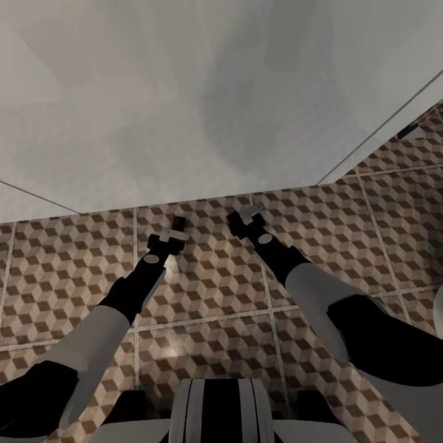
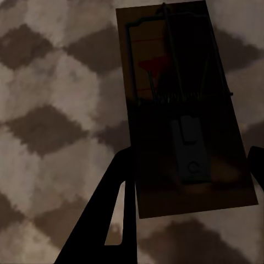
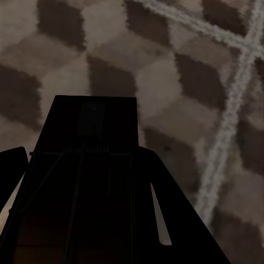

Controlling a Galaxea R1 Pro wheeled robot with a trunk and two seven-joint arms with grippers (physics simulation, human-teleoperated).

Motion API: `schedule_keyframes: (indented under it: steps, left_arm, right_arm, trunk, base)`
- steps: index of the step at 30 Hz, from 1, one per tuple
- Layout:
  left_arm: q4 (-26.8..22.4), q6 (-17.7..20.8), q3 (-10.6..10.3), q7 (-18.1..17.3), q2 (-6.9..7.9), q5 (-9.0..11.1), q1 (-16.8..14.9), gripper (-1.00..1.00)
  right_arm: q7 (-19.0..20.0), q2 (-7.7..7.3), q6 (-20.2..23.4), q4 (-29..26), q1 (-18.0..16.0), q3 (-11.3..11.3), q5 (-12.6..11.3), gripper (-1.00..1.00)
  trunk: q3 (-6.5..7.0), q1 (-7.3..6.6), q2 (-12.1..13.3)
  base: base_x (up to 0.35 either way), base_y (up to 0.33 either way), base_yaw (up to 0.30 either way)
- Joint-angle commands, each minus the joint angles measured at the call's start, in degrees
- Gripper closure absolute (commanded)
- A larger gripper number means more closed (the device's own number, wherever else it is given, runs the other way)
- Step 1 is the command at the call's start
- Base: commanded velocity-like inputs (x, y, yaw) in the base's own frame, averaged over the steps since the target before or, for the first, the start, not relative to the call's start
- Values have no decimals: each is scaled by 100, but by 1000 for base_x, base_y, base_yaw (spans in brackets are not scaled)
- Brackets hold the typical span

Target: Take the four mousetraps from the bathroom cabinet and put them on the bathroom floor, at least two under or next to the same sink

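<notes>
Floor: bathroom floor (image 1: 203, 289) with its cube-pattern tiles spread under both arms, meeting a pale, glossy cabinet-like front at the far side.

Arms: both reached forward and down over the tiles, the left arm (image 1: 132, 289) angled up toward the right, the right arm (image 1: 289, 264) angled up toward the left, wrists near each other just short of the pale front.

Left gripper: left gripper (image 1: 170, 237) was clamped on the near end of a mousetrap (image 2: 184, 110); one dark finger (image 2: 118, 198) lay along the board's edge, the other at the opposite edge.

Right gripper: right gripper (image 1: 246, 216) pointed at the floor, its fingers closed around a second mousetrap (image 3: 91, 165), a dark board seen in shadow in the right wrist view.

Mousetraps: both were held above the tiles, not yet set down; how far above could not be judged.

Handling: each looked a light, stiff wooden board, easy to pinch by its long edges; the wire bar, spring and red spot (image 2: 155, 66) were best kept clear of the fingers, since a sprung bar could jolt it loose.
</notes>
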Motion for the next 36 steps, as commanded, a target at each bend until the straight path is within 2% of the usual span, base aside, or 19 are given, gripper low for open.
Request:
schedule_keyframes:
  steps: [1,2,34,35,36]
  left_arm:
    - [-1,37,-19,33,3,-56,-2,100]
    - [4,39,-19,33,3,-57,-2,-100]
    - [49,21,-26,34,-24,-55,-2,-100]
    - [49,19,-27,34,-24,-56,-2,-100]
    - [49,18,-27,34,-24,-57,-2,-100]
  right_arm:
    - [-22,1,-16,8,-3,2,48,100]
    - [-22,1,-16,8,-3,2,48,100]
    - [-22,1,-50,8,-3,2,48,100]
    - [-22,1,-51,8,-3,2,48,-100]
    - [-22,1,-51,8,-3,2,48,-100]
  trunk:
    - [-2,-1,-1]
    - [-2,-1,-1]
    - [-2,-1,-1]
    - [-2,-1,-1]
    - [-2,-1,-1]
  base:
    - [0,0,0]
    - [0,0,0]
    - [0,0,0]
    - [0,0,0]
    - [0,0,0]
